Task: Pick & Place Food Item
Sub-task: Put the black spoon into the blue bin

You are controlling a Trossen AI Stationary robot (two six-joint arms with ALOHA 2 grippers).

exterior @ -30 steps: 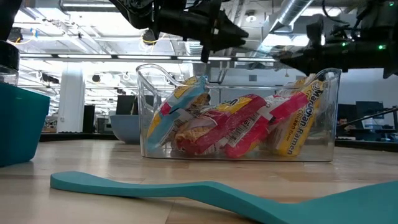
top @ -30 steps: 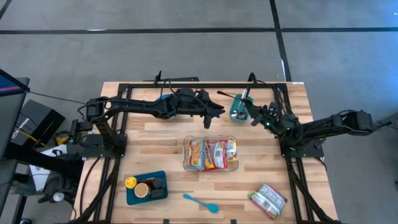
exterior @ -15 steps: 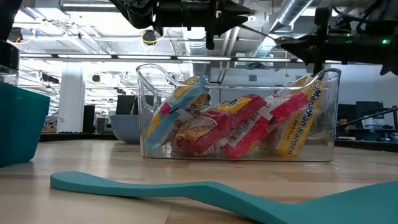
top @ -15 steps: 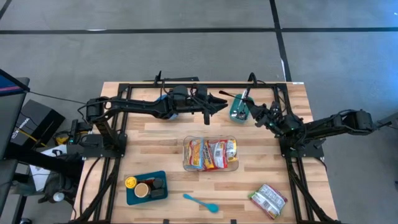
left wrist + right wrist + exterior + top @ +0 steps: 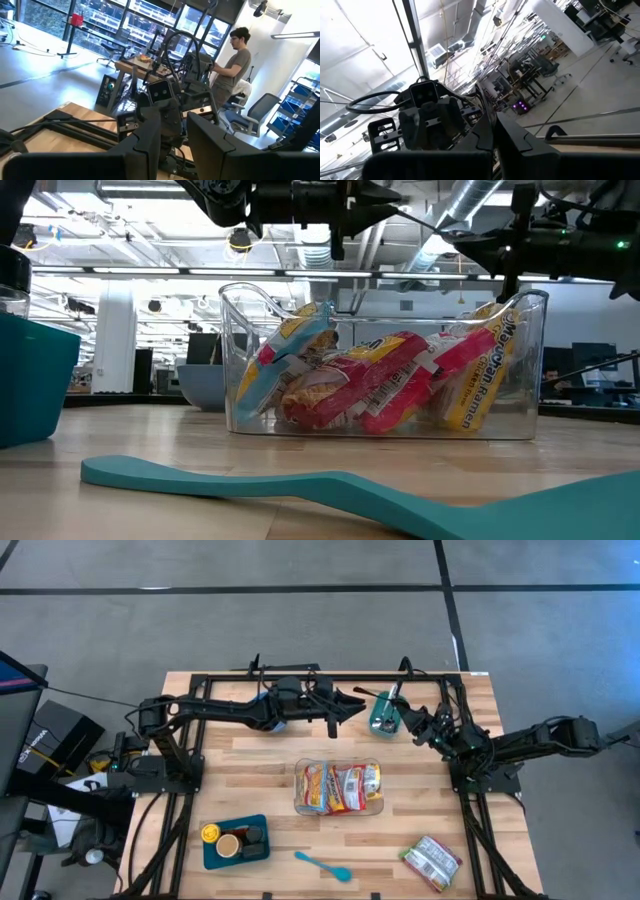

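Note:
A clear bin (image 5: 375, 808) (image 5: 535, 370) stands mid-table with several red-and-yellow ramen packets (image 5: 338, 787) (image 5: 400, 385) standing in it. Another food packet (image 5: 432, 862) lies flat on the wood near the table's near right corner. My left gripper (image 5: 358, 703) (image 5: 173, 122) hovers beyond the bin's far side, pointing about level toward the right arm, narrowly open and empty. My right gripper (image 5: 410, 721) (image 5: 494, 132) hangs at the far right, tipped upward, shut on a thin dark utensil.
A teal tray (image 5: 212, 852) with small jars sits near the front left, with a teal spatula (image 5: 322, 866) (image 5: 300, 480) beside it. A teal holder (image 5: 384, 717) stands between the two grippers. Black frame rails (image 5: 300, 677) edge the table. A person (image 5: 240, 60) stands in the room beyond.
My left gripper has tipped up from slanting down over the bin's far side to about level, and its fingers have risen toward the top of the low view. My right gripper has also tipped upward. The bin and packets have not moved.

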